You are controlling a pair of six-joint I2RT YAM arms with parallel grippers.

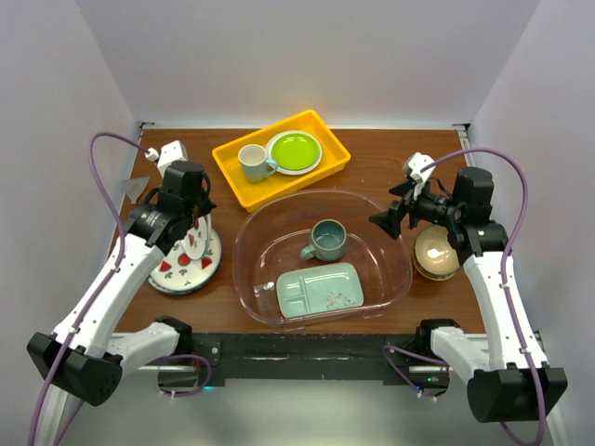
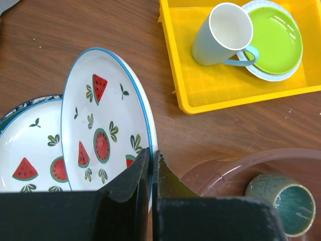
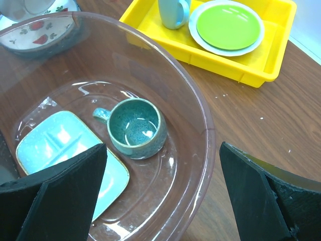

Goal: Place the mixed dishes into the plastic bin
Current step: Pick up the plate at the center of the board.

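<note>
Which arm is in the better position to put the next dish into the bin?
Left. The left gripper is shut on the rim of the watermelon plate, tilted up beside the bin. The right gripper is open and empty; the bowls beside it are untouched.

Overhead and close wrist views share the bin.

Plain pale walls enclose a dark brown wooden table on three sides.

White arm links, black joints, looping lilac cables, black wedge-shaped end effector fingers, seemingly matte plastic
</note>
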